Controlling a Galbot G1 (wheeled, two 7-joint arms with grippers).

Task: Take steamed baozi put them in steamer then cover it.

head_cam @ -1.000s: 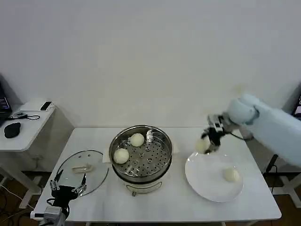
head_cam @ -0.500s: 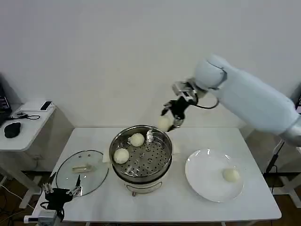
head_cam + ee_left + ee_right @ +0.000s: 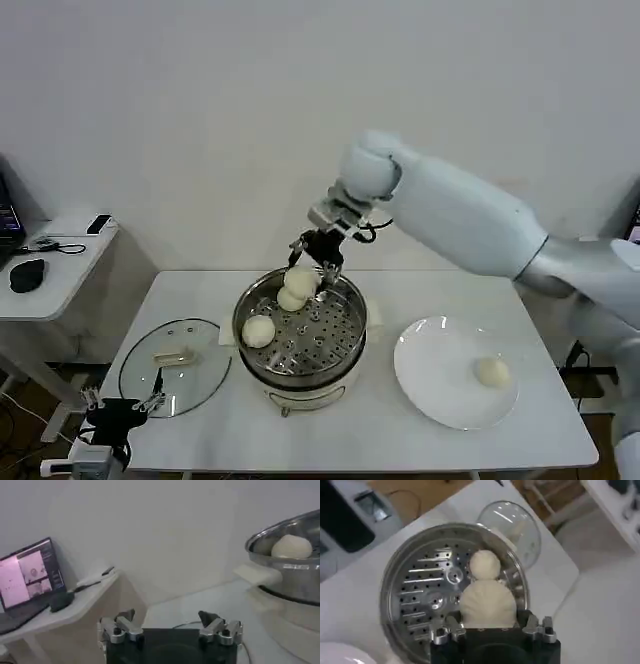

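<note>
My right gripper (image 3: pixel 318 262) hangs over the far side of the shiny steel steamer (image 3: pixel 345 350), shut on a cream-white baozi (image 3: pixel 300 281) just above the perforated tray. In the right wrist view the held baozi (image 3: pixel 487 602) sits between the fingers of the gripper (image 3: pixel 489 624). Two baozi (image 3: pixel 258 330) (image 3: pixel 290 300) lie on the tray. A further baozi (image 3: pixel 491 372) rests on the white plate (image 3: pixel 430 380). The glass cover (image 3: pixel 175 375) lies flat on the table, left of the steamer. My left gripper (image 3: pixel 120 410) stays open near the front left corner, beside the cover.
A side table (image 3: pixel 50 270) with a mouse and small devices stands to the left of the white table (image 3: pixel 350 440). A laptop (image 3: pixel 25 577) sits on it in the left wrist view. The steamer (image 3: pixel 295 575) rises to one side of the left gripper (image 3: pixel 170 622).
My right arm has carried the baozi from above the plate up and leftward to over the steamer. The left gripper has drifted slightly toward the table's front left corner.
</note>
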